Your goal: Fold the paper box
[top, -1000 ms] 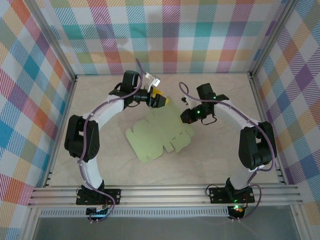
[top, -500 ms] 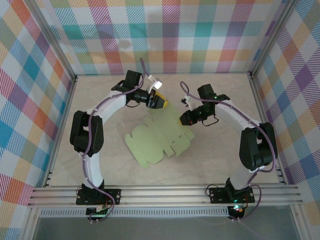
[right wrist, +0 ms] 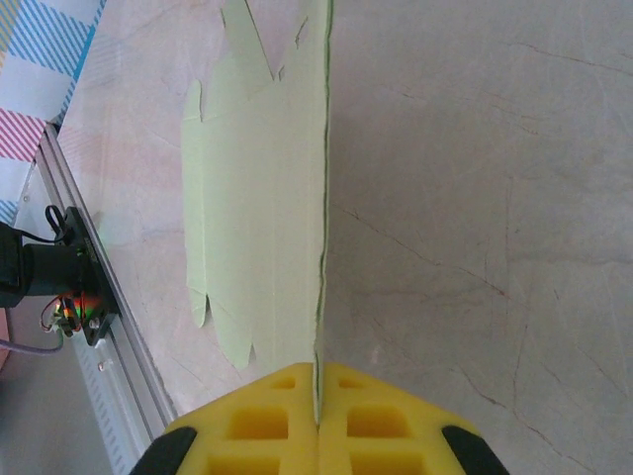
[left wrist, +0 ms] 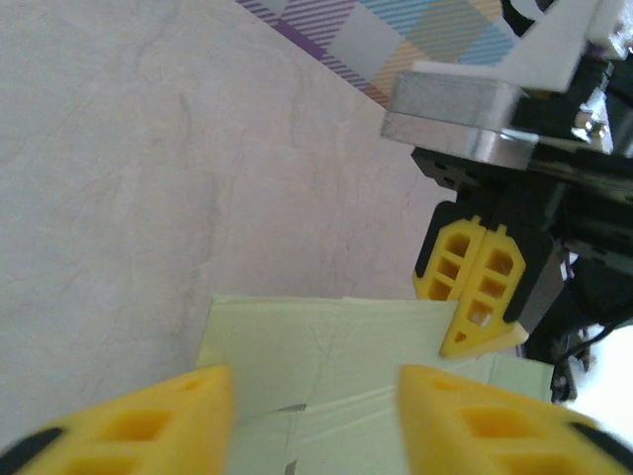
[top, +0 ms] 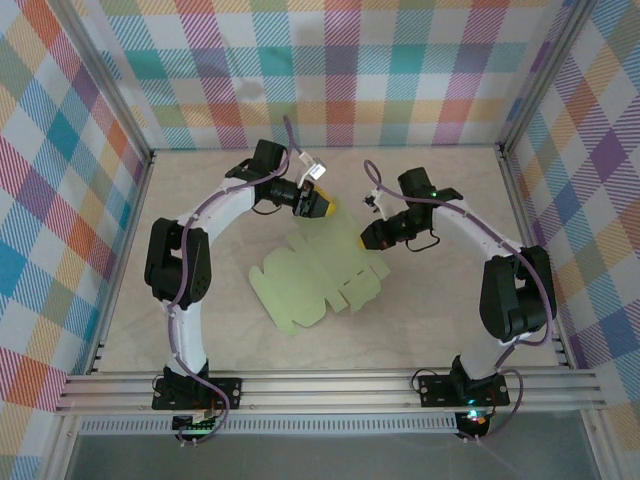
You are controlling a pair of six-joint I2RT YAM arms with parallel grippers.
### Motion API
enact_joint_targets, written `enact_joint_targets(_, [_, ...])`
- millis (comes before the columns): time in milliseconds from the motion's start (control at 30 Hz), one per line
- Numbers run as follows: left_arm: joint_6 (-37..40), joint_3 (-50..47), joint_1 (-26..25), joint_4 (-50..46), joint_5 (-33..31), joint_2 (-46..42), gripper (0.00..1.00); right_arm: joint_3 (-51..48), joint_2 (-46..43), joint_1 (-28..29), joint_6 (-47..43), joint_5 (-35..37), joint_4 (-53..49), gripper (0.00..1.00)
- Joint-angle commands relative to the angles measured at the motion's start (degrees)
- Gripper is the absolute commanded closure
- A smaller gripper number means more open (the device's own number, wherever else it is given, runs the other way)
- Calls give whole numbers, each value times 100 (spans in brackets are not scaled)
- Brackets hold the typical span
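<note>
My white arms (top: 218, 207) carry black joints (top: 175, 268) and purple cables (top: 288, 135); left hand (top: 328, 206) and right hand (top: 368, 240) wear yellow latticed fingers (right wrist: 267, 427).

Standing here, I can't read a single word, number, brand or sign. The paper box (top: 316, 282) shows only a plain pale-green face with no legible print.
</note>
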Motion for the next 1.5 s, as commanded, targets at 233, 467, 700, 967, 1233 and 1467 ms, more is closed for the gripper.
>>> enact_joint_targets(233, [-293, 144, 100, 468, -377, 181, 36, 51, -183, -46, -316, -427, -201, 100])
enact_joint_targets(467, [-360, 135, 96, 526, -35, 174, 51, 80, -144, -47, -303, -454, -215, 100])
enact_joint_targets(700, [-240, 135, 96, 452, 374, 105, 74, 84, -101, -56, -331, -407, -250, 100])
enact_joint_targets(967, [306, 137, 70, -104, 716, -58, 95, 84, -74, -75, -199, -295, -166, 100])
enact_joint_targets(1233, [164, -816, -185, 871, -523, -654, 100, 165, -50, -88, 93, -280, -42, 100])
enact_joint_targets(1467, [-28, -2216, -1044, 2802, -3593, -1598, 100, 147, -126, -89, 639, -53, 256, 100])
